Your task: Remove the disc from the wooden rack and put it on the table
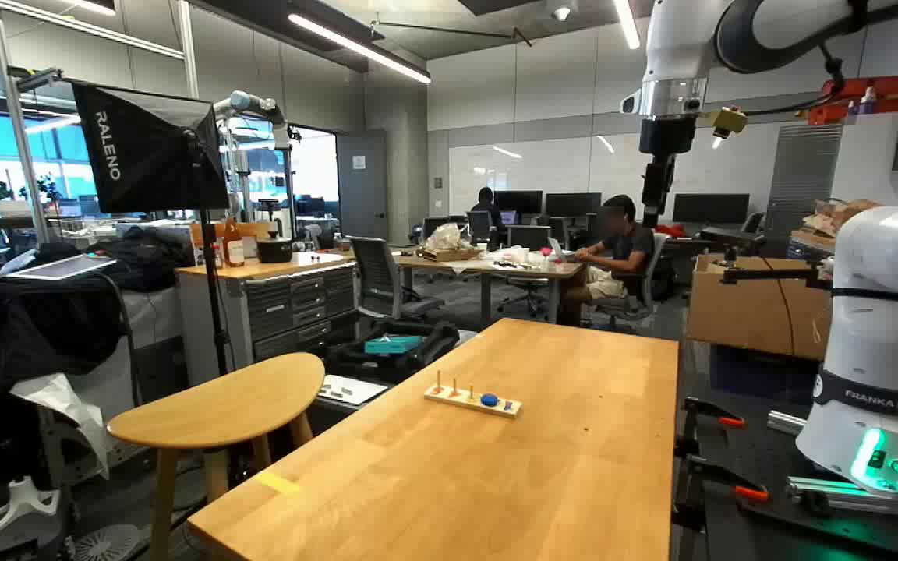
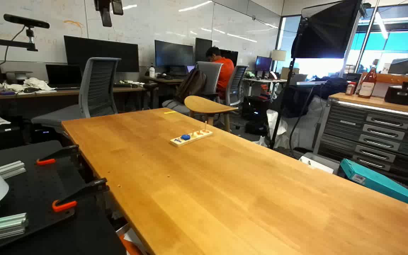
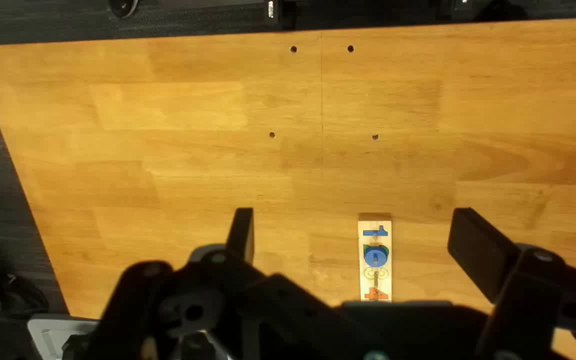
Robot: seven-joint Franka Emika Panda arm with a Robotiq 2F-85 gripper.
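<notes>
The small round blue disc [image 1: 489, 400] sits on a peg of the pale wooden rack [image 1: 464, 403], by the numeral 2. Both also show in an exterior view, the disc [image 2: 185, 136] and the rack [image 2: 194, 140]. The rack lies on the long light-wood table [image 1: 558, 475]. In the wrist view the disc [image 3: 376, 257] and rack [image 3: 387, 280] appear between the widely spread fingers of my gripper [image 3: 353, 215], which is open and empty. The gripper's body hides the rack's far end there. In the exterior views the gripper [image 1: 653, 206] hangs high above the table, well apart from the rack.
A rounded oval wooden stool [image 1: 223, 401] stands beside the table. Black clamps with orange handles [image 2: 64, 206] line the table edge by the robot base. A teal box [image 2: 377, 184] lies beyond the far edge. A yellow tape strip [image 1: 277, 483] marks the tabletop.
</notes>
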